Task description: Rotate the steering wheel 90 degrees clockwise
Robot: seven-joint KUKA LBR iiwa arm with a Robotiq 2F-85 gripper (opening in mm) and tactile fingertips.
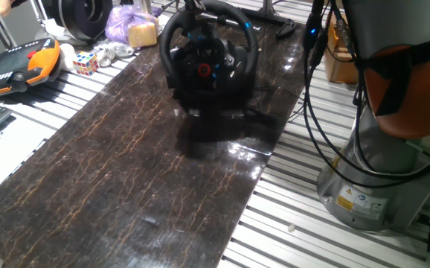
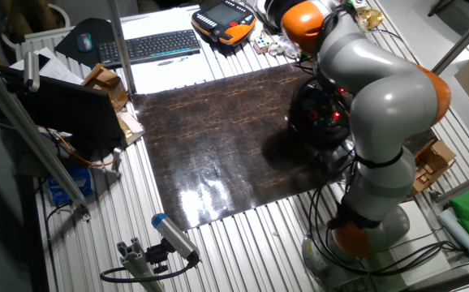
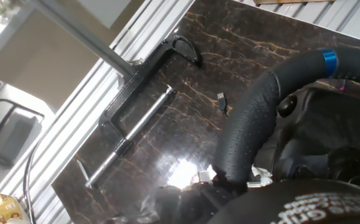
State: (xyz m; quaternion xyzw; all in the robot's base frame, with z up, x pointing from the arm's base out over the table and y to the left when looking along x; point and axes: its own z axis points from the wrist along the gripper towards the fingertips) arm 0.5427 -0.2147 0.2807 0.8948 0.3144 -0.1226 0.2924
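1. The steering wheel (image 1: pixel 209 56) stands at the far end of the dark marble-look table (image 1: pixel 126 186), facing the near end, red hub button visible.
2. In the other fixed view my arm (image 2: pixel 380 89) bends over the wheel (image 2: pixel 320 118) and hides most of it; only the hub with red lights shows.
3. Hand view: the camera sits very close to the thick black rim (image 3: pixel 255 124). The blue centre stripe (image 3: pixel 330 60) on the rim is at upper right of this picture.
4. A black clamp (image 3: pixel 146 93) with a metal screw bar lies on the table beyond the rim.
5. My tool: fingers not clearly shown in any view, so I cannot tell if it is wide, narrow or gripping the rim. A dark blurred part at the bottom edge of the hand view may be it.
6. Progress, my judgement: the wheel looks turned clockwise, so the rotation seems done. Left: make sure the fingers are open, then move away from the rim.
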